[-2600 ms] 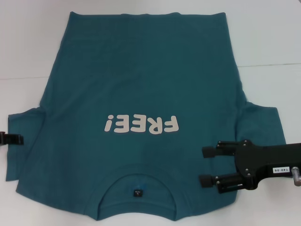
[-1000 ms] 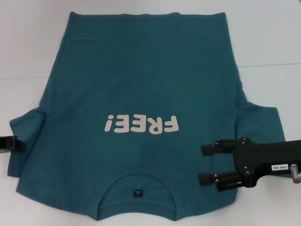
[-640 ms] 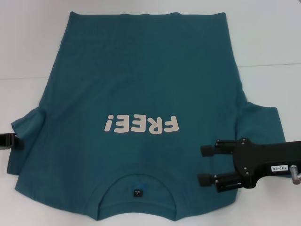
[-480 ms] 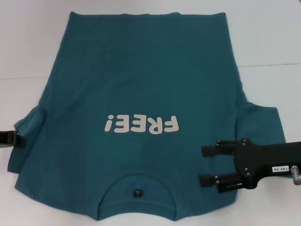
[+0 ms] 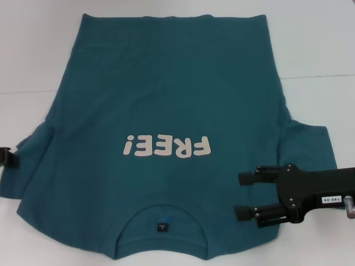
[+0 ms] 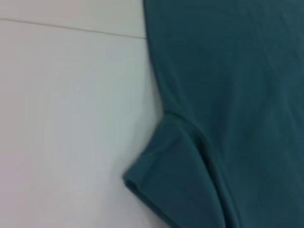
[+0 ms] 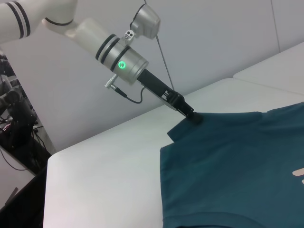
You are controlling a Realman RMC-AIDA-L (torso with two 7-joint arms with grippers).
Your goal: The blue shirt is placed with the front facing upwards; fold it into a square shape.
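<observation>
Looking down from my head, the blue shirt [image 5: 166, 138] lies face-up, collar at 6 o'clock. My right gripper [image 5: 243, 195] hovers spread wide at 4 o'clock, holding nothing. My left gripper [image 5: 4, 157] sits at 9 o'clock.

Left wrist: the sleeve [image 6: 175, 185] is bunched; I should carry it outward smoothly.

Right wrist: my left gripper [image 7: 191, 114] pinches that sleeve edge; the white table [image 7: 104, 171] offers no obstruction.

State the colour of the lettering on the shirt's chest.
White lettering on the blue shirt, clearest in the head view.
</observation>
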